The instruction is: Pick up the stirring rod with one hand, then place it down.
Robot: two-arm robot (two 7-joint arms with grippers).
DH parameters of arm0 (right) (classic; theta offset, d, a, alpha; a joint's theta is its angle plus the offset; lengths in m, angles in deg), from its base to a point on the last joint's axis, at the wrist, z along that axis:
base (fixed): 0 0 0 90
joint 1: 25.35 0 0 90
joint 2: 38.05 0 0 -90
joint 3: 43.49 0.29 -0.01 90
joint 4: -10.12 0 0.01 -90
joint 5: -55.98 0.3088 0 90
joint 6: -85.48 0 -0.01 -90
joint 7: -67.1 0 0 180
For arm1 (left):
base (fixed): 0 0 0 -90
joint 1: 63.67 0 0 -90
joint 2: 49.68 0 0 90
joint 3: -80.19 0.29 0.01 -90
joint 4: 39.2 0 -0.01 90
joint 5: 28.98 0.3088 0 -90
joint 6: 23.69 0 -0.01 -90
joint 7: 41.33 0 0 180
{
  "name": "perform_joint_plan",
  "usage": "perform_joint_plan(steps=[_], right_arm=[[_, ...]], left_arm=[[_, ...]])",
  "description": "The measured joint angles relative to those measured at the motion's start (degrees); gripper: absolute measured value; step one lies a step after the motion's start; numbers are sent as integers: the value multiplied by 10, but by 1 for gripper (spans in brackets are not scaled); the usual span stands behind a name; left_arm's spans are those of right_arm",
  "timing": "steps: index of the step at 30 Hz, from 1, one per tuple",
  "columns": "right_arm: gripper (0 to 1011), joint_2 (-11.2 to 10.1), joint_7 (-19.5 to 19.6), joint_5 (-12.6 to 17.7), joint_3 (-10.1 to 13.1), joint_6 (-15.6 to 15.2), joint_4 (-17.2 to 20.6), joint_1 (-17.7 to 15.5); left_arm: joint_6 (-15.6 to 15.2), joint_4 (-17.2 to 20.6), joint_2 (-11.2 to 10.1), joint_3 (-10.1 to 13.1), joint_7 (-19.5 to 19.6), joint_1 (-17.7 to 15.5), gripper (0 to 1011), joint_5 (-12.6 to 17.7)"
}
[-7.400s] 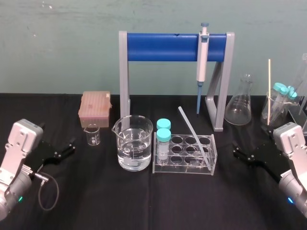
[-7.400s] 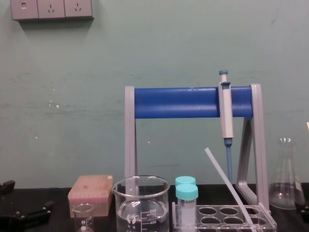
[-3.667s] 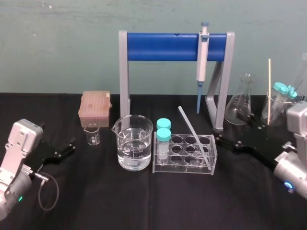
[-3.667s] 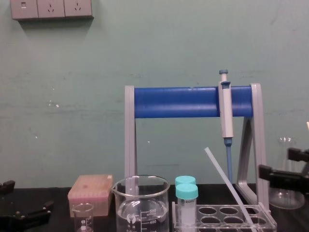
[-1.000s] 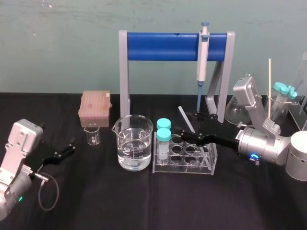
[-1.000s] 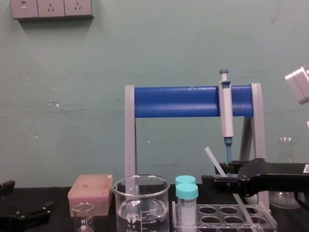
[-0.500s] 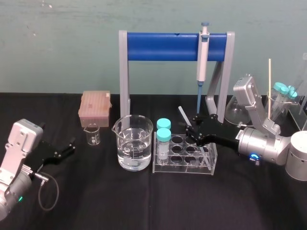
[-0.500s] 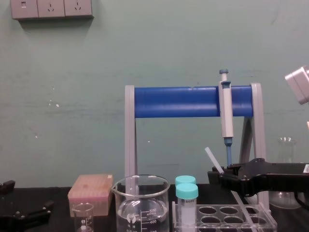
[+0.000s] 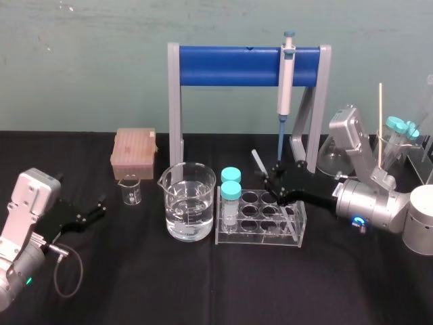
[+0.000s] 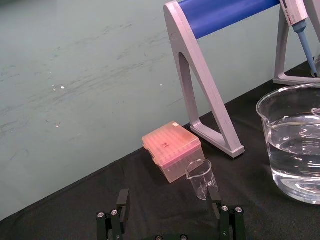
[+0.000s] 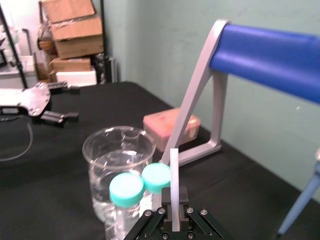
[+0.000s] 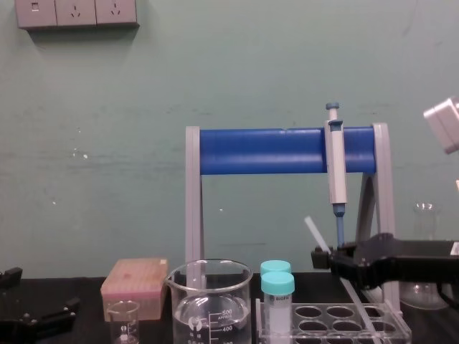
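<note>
The rod is thin, straight, whitish glass. It leans with its top tilted left and its lower end in the clear rack. The black right gripper pinches the rod's upper part between its fingers, above the rack.

A lab bench: pipette on its stand; beaker; tube rack; tip box.

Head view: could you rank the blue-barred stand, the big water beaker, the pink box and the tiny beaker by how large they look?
1. blue-barred stand
2. big water beaker
3. pink box, though it sits farther back, so nearness may flatter the beaker
4. tiny beaker
</note>
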Motion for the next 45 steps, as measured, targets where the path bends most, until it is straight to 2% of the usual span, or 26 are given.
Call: perform_joint_plan(steps=[9,13,17,18,22,25,28,35,45], right_arm=[[72,-2,34,7,32,31,48,-9],[72,-1,45,19,56,53,81,-7],[72,4,55,30,78,91,102,-8],[72,8,60,30,86,116,105,-11],[72,19,64,29,101,171,101,-21],[72,26,58,35,110,199,91,-34],[72,30,47,46,116,208,85,-49],[72,27,40,52,126,207,82,-79],[72,24,47,50,134,193,87,-96]], left_arm=[[0,0,0,0,0,0,1000,0],[0,0,0,0,0,0,1000,0],[0,0,0,0,0,0,1000,0],[0,0,0,0,0,0,1000,0],[0,0,0,0,0,0,1000,0],[0,0,0,0,0,0,1000,0],[0,0,0,0,0,0,1000,0],[0,0,0,0,0,0,1000,0],[0,0,0,0,0,0,1000,0]])
